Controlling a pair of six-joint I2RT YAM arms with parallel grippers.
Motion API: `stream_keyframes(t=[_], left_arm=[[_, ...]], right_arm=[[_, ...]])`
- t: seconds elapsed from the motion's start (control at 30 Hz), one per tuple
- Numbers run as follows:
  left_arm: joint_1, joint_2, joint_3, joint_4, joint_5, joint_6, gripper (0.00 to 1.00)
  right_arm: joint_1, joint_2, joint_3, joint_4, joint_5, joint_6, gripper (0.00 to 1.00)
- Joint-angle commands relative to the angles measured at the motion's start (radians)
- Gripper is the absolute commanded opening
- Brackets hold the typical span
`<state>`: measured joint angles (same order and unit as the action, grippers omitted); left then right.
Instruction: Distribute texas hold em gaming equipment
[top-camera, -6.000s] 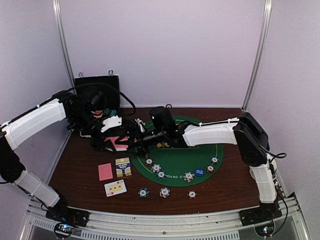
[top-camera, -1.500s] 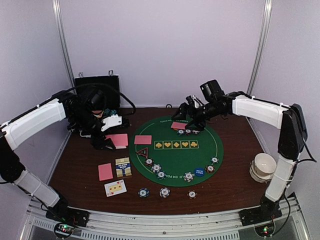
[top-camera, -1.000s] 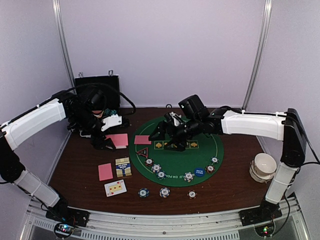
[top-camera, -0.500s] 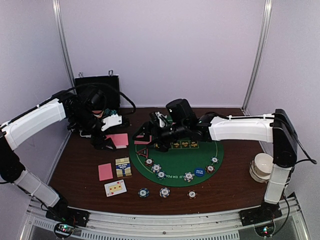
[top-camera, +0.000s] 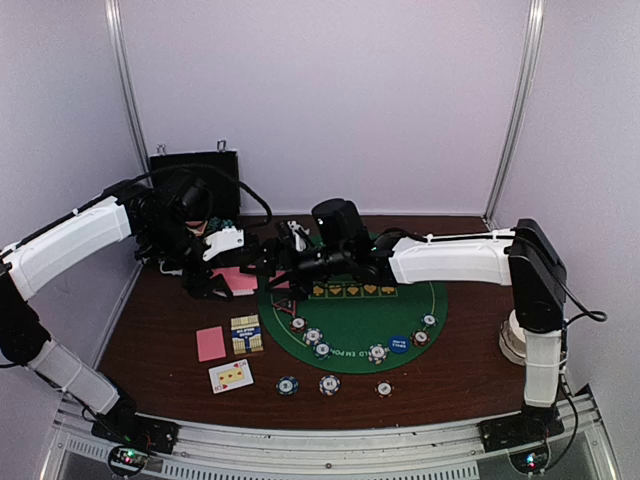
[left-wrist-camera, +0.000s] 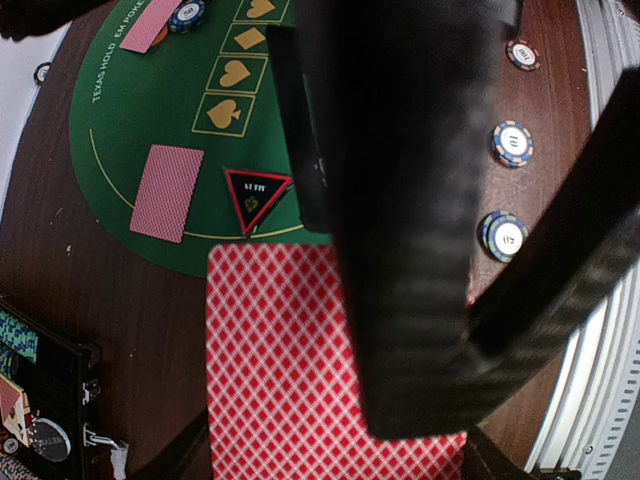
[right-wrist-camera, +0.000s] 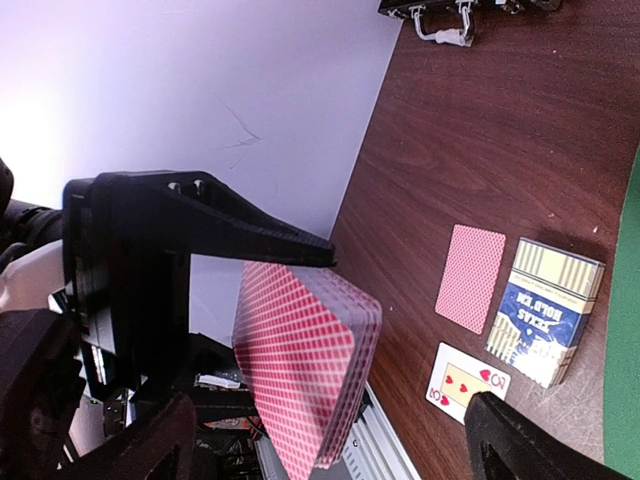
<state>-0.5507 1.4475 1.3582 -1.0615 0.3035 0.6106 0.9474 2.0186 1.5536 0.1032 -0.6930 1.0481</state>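
Your left end effector (top-camera: 212, 283) clamped the stack of pink-backed playing cards (right-wrist-camera: 305, 365) above the tabletop (top-camera: 160, 345), long axis toward the round green felt mat (top-camera: 365, 322); your right end effector (top-camera: 265, 262) gaped wide beside it.

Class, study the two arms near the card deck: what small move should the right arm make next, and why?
Probably ease the open right pincer forward to the deck and close on its top card. The left pincer is shut on the deck, holding it above the table, and the right pincer faces it without touching.
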Motion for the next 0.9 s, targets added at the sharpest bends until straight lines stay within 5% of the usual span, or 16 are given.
stream_keyframes(t=[0.0,0.4,0.87], left_arm=[[0.001,-0.002,0.039,0.044,0.023,-0.008,0.0],[0.001,-0.006,0.042,0.042,0.025,-0.007,0.0],[0.001,-0.014,0.036,0.035,0.029,-0.005,0.0]], right_arm=[[0.012,0.049,0.071,0.052,-0.052,0.024,0.97],[0.024,0.154,0.184,0.014,-0.082,0.045,0.91],[-0.015,0.153,0.076,0.124,-0.059,0.136,0.79]])
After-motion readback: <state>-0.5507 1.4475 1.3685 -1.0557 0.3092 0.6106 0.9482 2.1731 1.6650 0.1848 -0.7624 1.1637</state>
